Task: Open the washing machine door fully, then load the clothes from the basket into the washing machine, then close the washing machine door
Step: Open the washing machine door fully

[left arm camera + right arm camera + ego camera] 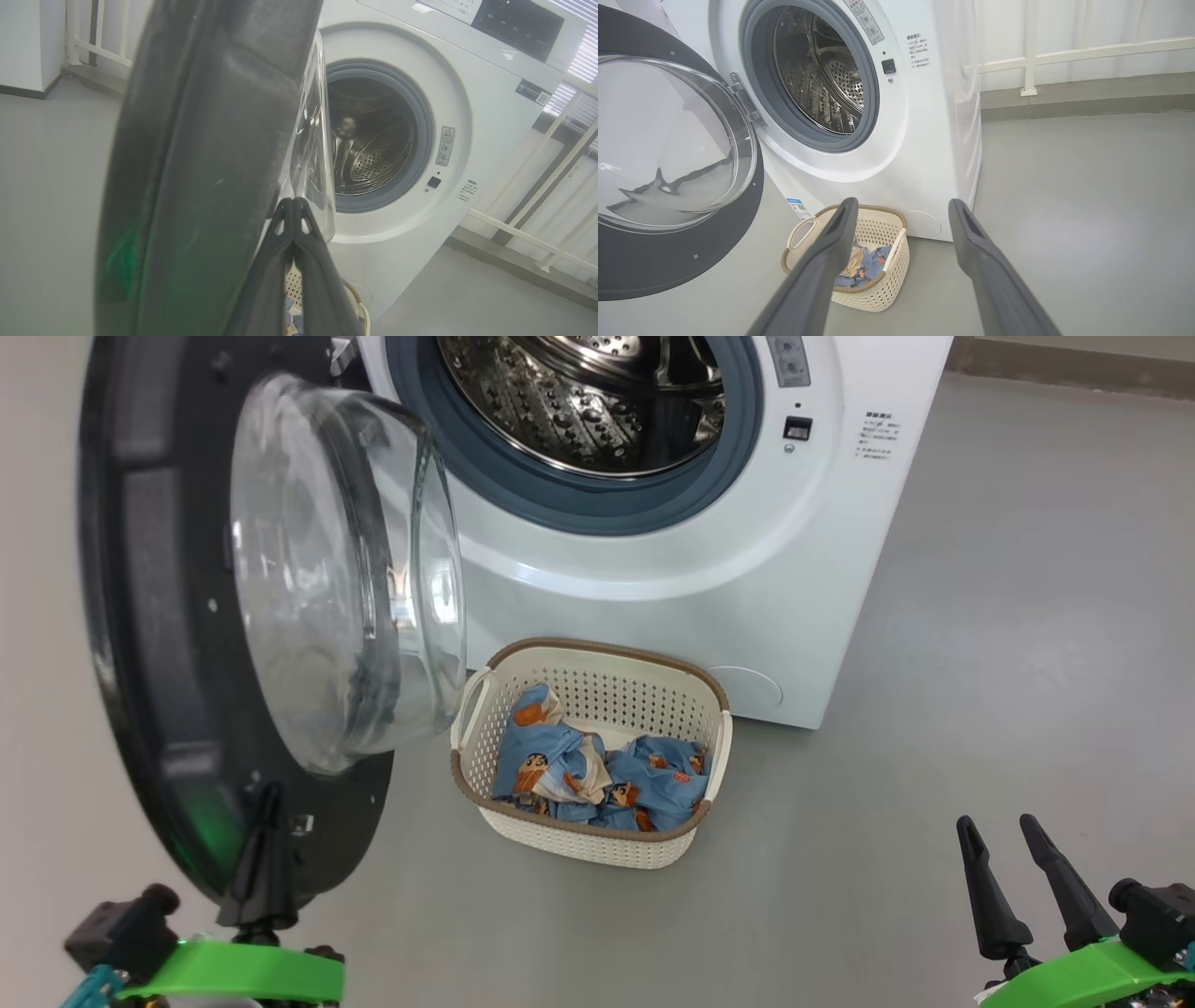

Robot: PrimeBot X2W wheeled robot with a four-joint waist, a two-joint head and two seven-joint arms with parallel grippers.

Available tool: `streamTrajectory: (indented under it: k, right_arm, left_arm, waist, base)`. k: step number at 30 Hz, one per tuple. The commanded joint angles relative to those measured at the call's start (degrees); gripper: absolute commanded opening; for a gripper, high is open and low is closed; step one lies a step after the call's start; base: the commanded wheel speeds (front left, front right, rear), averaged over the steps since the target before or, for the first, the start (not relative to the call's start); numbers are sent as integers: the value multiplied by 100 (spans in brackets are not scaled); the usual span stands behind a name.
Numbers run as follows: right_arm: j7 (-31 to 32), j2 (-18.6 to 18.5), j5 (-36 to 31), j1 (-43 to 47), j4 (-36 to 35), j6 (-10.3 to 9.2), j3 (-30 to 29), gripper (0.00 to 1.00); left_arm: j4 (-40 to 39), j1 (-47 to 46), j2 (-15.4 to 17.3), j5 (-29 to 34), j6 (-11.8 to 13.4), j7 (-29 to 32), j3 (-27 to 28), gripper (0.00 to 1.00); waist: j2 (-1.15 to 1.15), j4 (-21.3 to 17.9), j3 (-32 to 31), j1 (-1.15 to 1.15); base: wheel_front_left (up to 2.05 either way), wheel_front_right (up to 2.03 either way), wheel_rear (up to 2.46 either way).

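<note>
While the washing machine door stands swung wide at the left of the head view, its black rim runs from the top edge almost to the bottom. Its clear glass bowl bulges toward the middle of the frame. The left gripper rises from the lower left corner with its two dark fingers clenched tight together and nothing between them. Their tips overlap the lower part of the door's rim. In the left wrist view those tips sit just at the foot of the glass bowl, but I cannot tell whether they actually touch the door.

The washing machine fills the upper middle of the head view. Its steel drum is open to sight inside the grey gasket.

On the grey floor, just in front of the machine and below its opening, stands the basket. It is right of the door's lower edge. The clothes lie heaped inside it, blue with orange figures and a cream patch.

The right gripper sits at the lower right corner, well apart from the basket. Its fingers are spread and hold nothing. In the right wrist view the basket shows between those parted fingers, with a small blue label on the machine's lower front just above it.
</note>
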Motion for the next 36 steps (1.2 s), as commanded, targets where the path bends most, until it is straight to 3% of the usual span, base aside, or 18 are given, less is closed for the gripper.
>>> streamTrajectory:
  k: [1,13,36]
  right_arm:
    - [-70,-149,-93,-125,-160,32,72,100]
    - [-70,-250,-150,-274,-209,32,25,100]
    - [-70,-368,-178,-576,-246,32,9,100]
  left_arm:
    - [-76,-213,202,20,71,-38,348,0]
    - [208,-697,426,133,71,-38,1005,0]
    - [639,-1446,573,959,71,-38,2326,0]
  waist:
    - [0,37,59,0]
    - [0,169,457,0]
    - [0,300,941,0]
  base:
    - [0,0,0]
    - [0,0,0]
    - [0,0,0]
